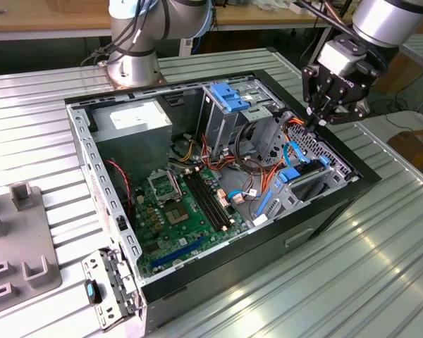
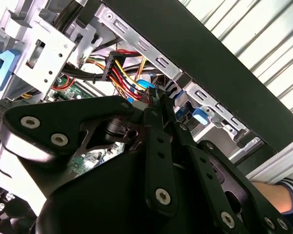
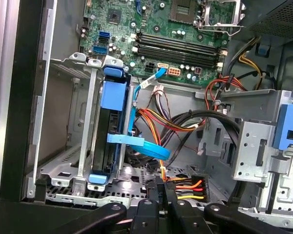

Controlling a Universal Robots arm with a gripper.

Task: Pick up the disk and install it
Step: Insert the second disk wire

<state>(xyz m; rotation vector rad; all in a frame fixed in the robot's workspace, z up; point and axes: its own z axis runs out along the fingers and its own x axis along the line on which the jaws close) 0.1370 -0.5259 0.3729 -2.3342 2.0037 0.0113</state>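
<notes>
One black two-fingered gripper [image 1: 316,118] hangs over the front edge of the open black computer case [image 1: 282,243]. In both wrist views its fingers are pressed together with nothing between them. The disk [image 3: 108,124], framed by blue plastic carrier rails, stands on edge inside the grey metal drive cage [image 3: 58,165], just beside a flat blue cable [image 3: 141,144].

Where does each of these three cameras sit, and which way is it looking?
Exterior view: off the arm, looking down on the open computer case; the arm's base and gripper show.
First wrist view: on the arm, facing into the case at the motherboard; the gripper shows.
Second wrist view: on the arm, facing along the gripper toward coloured cables.
Shared: exterior and first wrist views both show the motherboard.
</notes>
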